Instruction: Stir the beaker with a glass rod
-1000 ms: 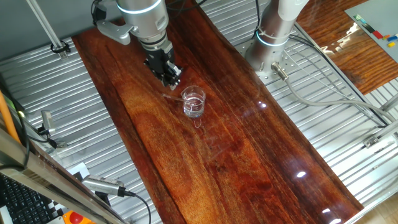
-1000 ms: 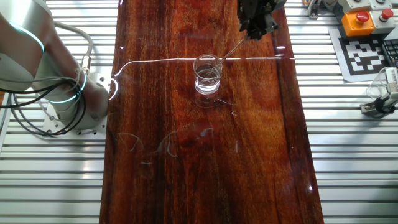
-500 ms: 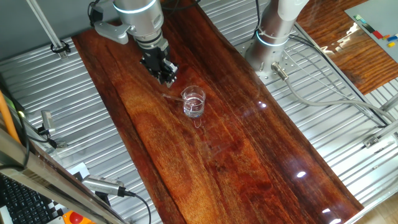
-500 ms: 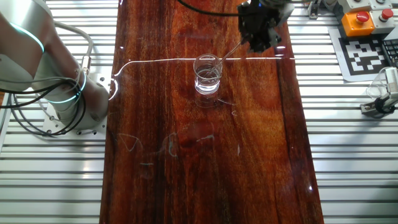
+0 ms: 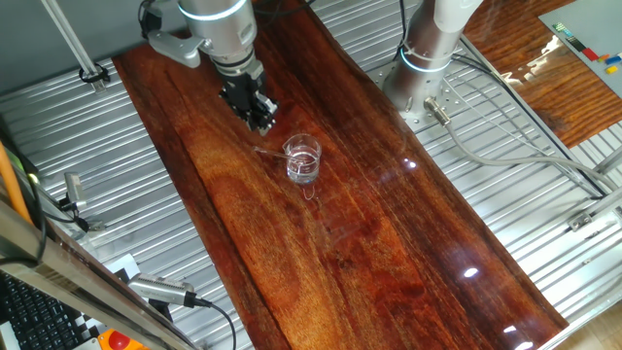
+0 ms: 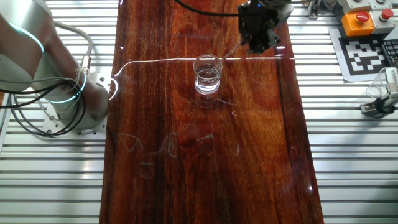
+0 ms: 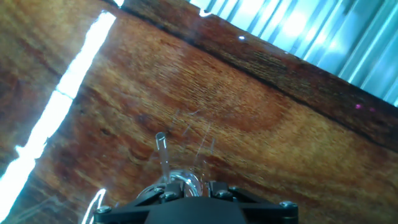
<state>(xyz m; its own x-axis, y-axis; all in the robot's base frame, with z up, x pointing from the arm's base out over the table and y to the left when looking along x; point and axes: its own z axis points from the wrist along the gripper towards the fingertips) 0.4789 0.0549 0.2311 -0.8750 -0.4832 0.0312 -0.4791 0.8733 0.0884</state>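
Observation:
The clear beaker stands upright on the dark wooden board; it also shows in the other fixed view. The thin glass rod leans in the beaker, its free end sticking out over the rim toward the gripper; it is faint in one fixed view. My gripper hangs just beside and above the rod's free end. In the hand view the rod sticks up out of the beaker, left of the black fingers, and the gripper holds nothing.
A second robot base stands at the board's far edge. Ribbed metal table surrounds the board. An orange button box and a marker tag sit to the right. Cables lie on the left.
The gripper has moved a little down and sideways over the last second. The rod and beaker have stayed where they were.

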